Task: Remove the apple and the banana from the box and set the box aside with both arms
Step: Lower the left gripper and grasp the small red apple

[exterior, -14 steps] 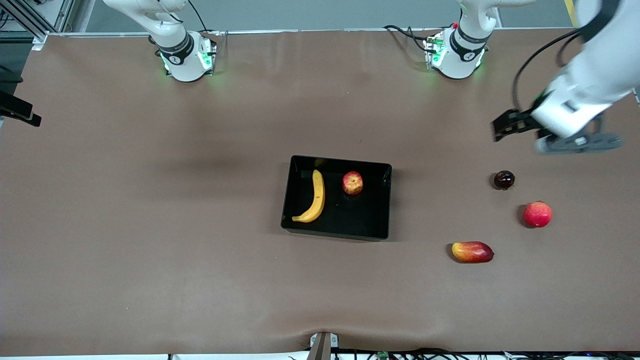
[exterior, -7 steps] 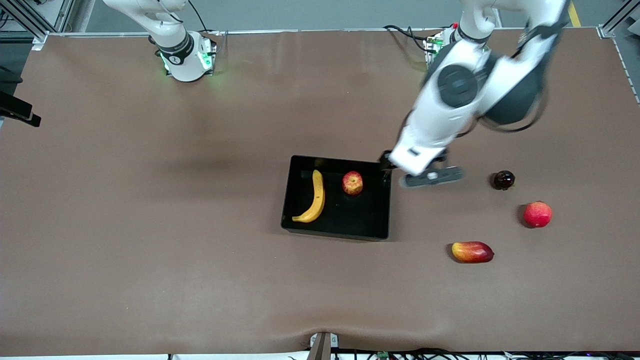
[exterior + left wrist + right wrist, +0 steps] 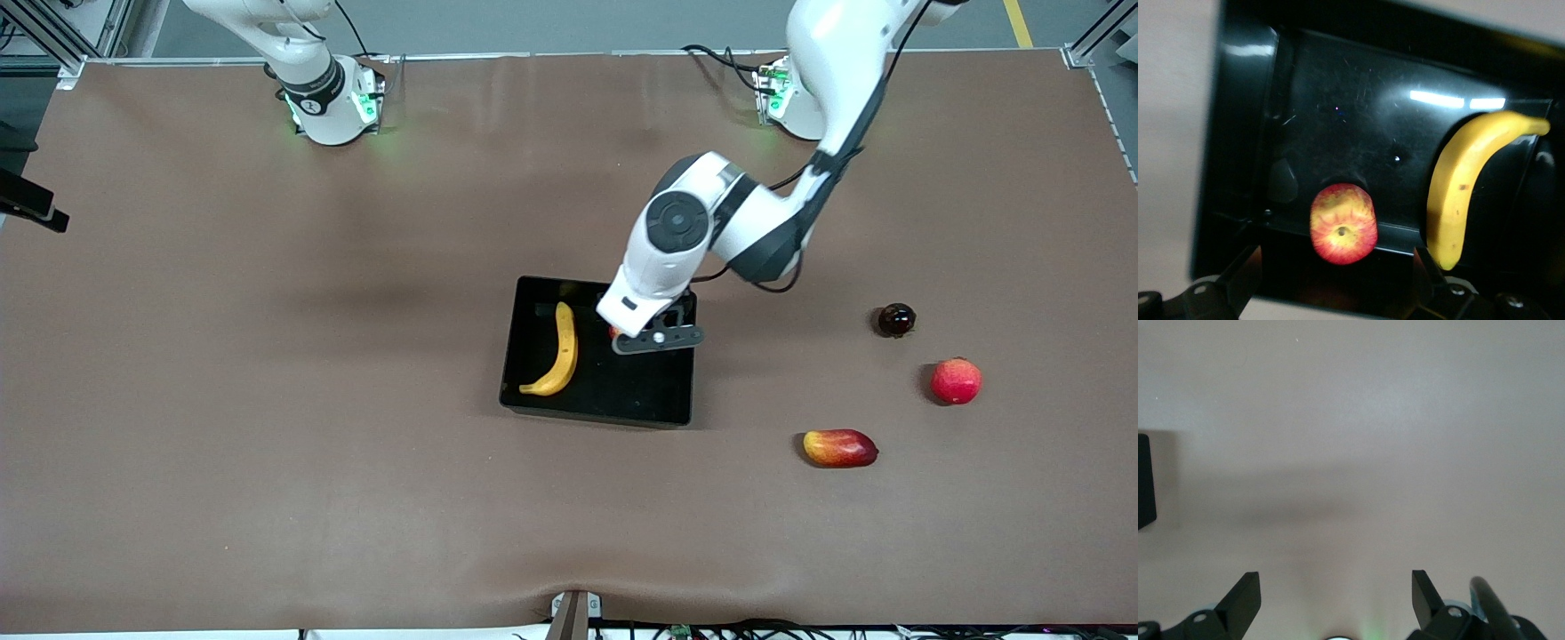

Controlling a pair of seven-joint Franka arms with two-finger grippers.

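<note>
Left wrist view had my left gripper (image 3: 1331,283), jaws wide and empty, over the small streaky red apple (image 3: 1343,224) in the glossy black plastic tray (image 3: 597,409) beside the curved yellow banana (image 3: 560,349); next I'd drop and pinch. Right gripper (image 3: 1336,597) waited over bare table, open too.

My own wrist covers nearly all of the apple (image 3: 614,332) at frame centre; my right gripper (image 3: 1336,595) is at the left edge of the front frame.

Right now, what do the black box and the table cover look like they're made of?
The box looks like hard plastic with a glossy finish: its floor mirrors bright light streaks in the left wrist view. The table cover looks like a matte brown sheet, perhaps paper or vinyl: it has no glare and faint ripples near the front camera.
</note>
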